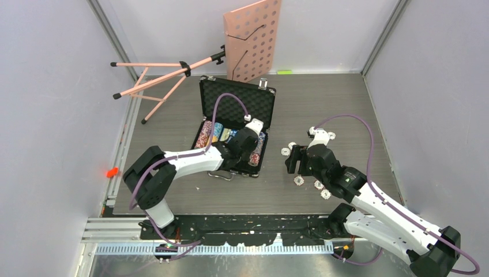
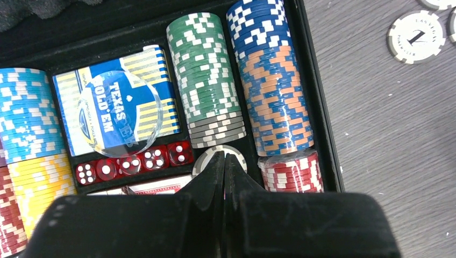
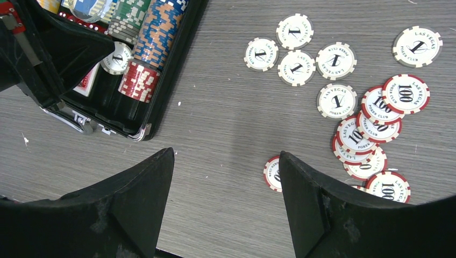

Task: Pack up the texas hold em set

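**Top:** case (image 1: 237, 103) open mid-worktop (image 1: 346, 104), lid up toward the back, chip rows in the base. Left fingers (image 1: 249, 149) sit over its right front part. Right fingers (image 1: 293, 160) are over the worktop just right of the case, with loose chips (image 1: 298, 180) scattered around. Pink music stand (image 1: 254, 40) is behind the case.

**Left wrist:** fingers pressed together, tips at a white chip (image 2: 207, 159) at the foot of the green stack (image 2: 207, 80); can't tell if they touch it. Card deck (image 2: 156, 70) under a clear disc (image 2: 121, 110), red dice (image 2: 134, 164) in a row beside it, blue/orange stack (image 2: 274, 86) and red stack (image 2: 290, 172) by the case wall.

**Right wrist:** fingers spread, nothing between them, bare worktop below. One red-rimmed chip (image 3: 272, 173) is just beside a fingertip. White "1" chips (image 3: 296, 54) and red "100" chips (image 3: 382, 115) lie loose outside the case.
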